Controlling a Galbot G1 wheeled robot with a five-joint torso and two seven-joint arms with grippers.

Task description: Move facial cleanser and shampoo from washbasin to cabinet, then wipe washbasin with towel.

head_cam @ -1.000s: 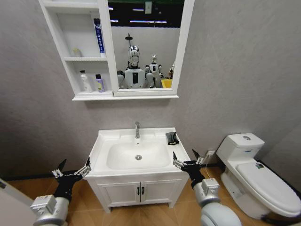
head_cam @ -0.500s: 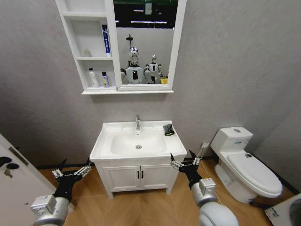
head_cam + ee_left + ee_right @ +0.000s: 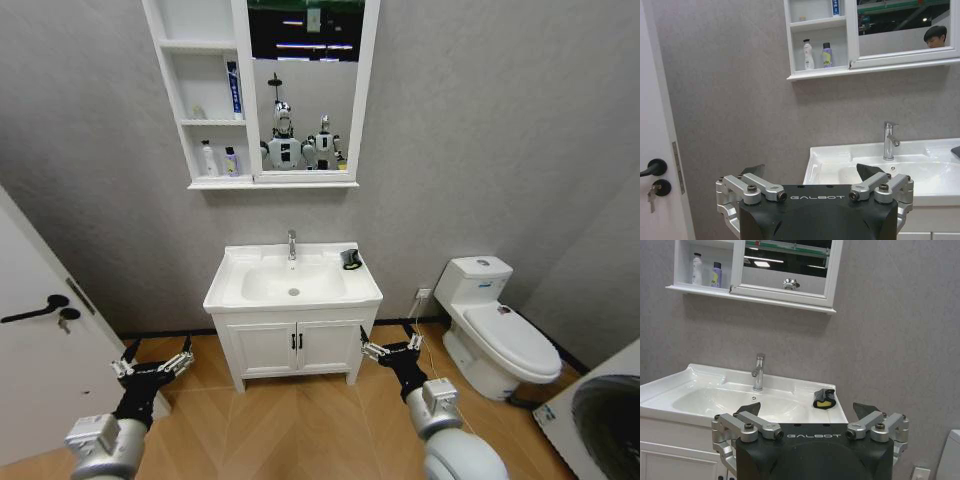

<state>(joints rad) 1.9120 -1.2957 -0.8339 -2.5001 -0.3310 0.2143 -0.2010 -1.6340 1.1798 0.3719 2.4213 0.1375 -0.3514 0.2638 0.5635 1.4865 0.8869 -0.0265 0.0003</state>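
The white washbasin with its chrome faucet stands ahead on a two-door vanity. The dark towel lies bunched on its back right corner, also seen in the right wrist view. Above, the cabinet holds a white bottle and a purple bottle in its lowest cubby and a blue tube in the middle one. Which is the facial cleanser or shampoo I cannot tell. My left gripper and right gripper hang low and open, short of the vanity, holding nothing.
A white toilet sits right of the vanity. A white door with a black handle stands at my left. A round-fronted machine fills the lower right corner. Wooden floor lies between me and the vanity.
The whole picture has shrunk back from the washbasin, so the camera has moved away; the door and the machine have come into view. Both grippers stay open and low.
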